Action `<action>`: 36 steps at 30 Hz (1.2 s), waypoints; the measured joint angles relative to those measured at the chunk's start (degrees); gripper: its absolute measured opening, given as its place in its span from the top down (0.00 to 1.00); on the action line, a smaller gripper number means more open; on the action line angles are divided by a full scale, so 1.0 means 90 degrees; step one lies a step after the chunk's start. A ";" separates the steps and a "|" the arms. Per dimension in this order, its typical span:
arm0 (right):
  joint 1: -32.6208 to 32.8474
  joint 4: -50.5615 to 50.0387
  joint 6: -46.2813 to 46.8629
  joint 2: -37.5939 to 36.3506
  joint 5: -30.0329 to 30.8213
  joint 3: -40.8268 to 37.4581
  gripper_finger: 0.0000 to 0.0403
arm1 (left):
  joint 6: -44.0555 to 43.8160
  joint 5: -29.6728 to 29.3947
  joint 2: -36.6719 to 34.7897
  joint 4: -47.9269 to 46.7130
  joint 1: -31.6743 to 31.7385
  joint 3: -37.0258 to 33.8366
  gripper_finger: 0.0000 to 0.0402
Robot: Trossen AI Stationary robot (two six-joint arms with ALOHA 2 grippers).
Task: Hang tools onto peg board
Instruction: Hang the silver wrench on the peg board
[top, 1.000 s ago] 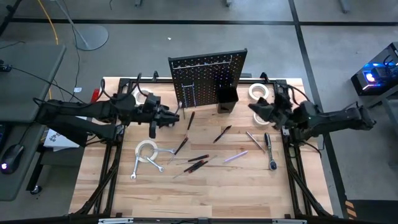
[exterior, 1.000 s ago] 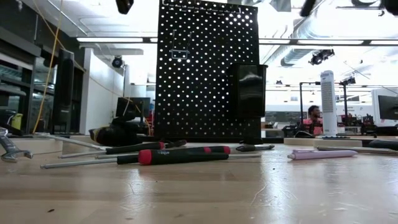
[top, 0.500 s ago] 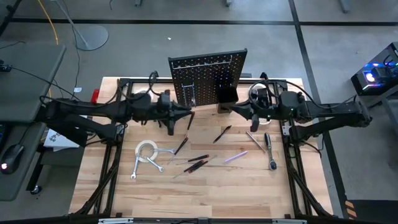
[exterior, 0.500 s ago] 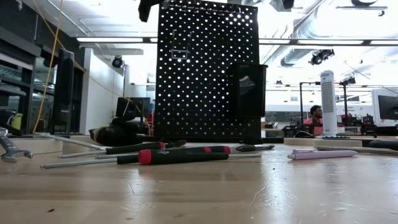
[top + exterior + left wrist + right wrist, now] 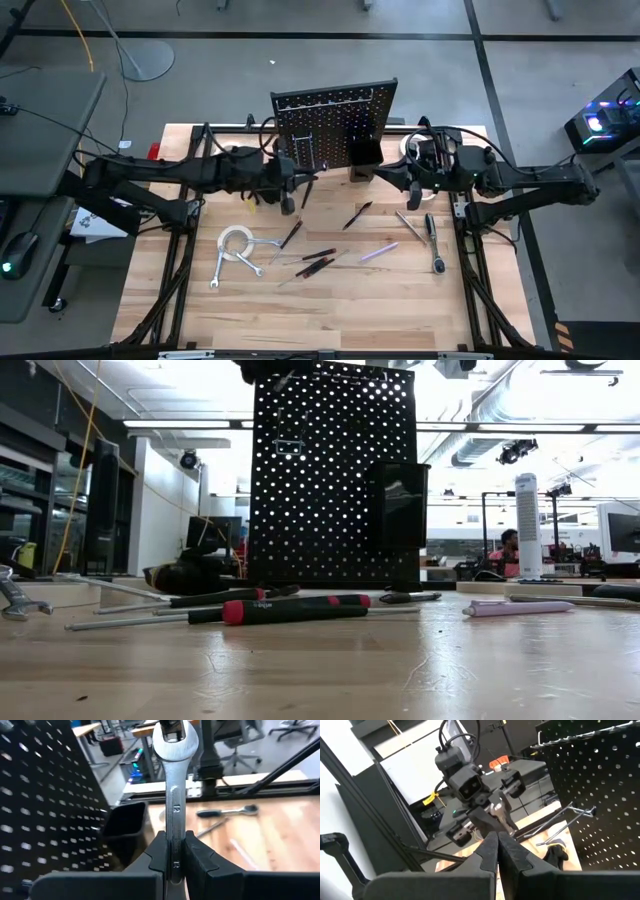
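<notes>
The black peg board (image 5: 335, 122) stands upright at the table's far middle, with a black bin (image 5: 363, 160) on its front. My left gripper (image 5: 290, 190) is just in front of the board's left part, shut on a silver wrench (image 5: 173, 795). My right gripper (image 5: 385, 178) is shut and empty, right of the bin. A white tape roll (image 5: 237, 243), a wrench (image 5: 225, 268), several screwdrivers (image 5: 320, 256), a purple one (image 5: 380, 252) and a ratchet (image 5: 434, 242) lie flat on the table. My left gripper pinches the wrench's shank (image 5: 173, 851) between its two fingers. The fingers come level from the table's left and lie across the upright wrench. The open-end head (image 5: 172, 740) sticks up above the fingertips. The wrench is lifted clear of the table.
A second white tape roll (image 5: 415, 148) lies at the far right behind my right arm. A slim wrench (image 5: 408, 224) lies beside the ratchet. Wire hooks (image 5: 580, 810) stick out of the board's front. The table's nearest strip (image 5: 330, 310) is bare wood.
My left gripper has carried the wrench toward the table's right, up to the peg board's front. My right gripper has gone toward the table's left, from beside the far-right tape roll to the bin, and has then kept still.
</notes>
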 joint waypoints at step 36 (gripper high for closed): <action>0.0000 -0.0005 -0.0355 -0.0001 0.0209 -0.0004 1.00 | 0.0446 -0.0761 0.0357 -0.0135 0.0300 -0.0007 0.83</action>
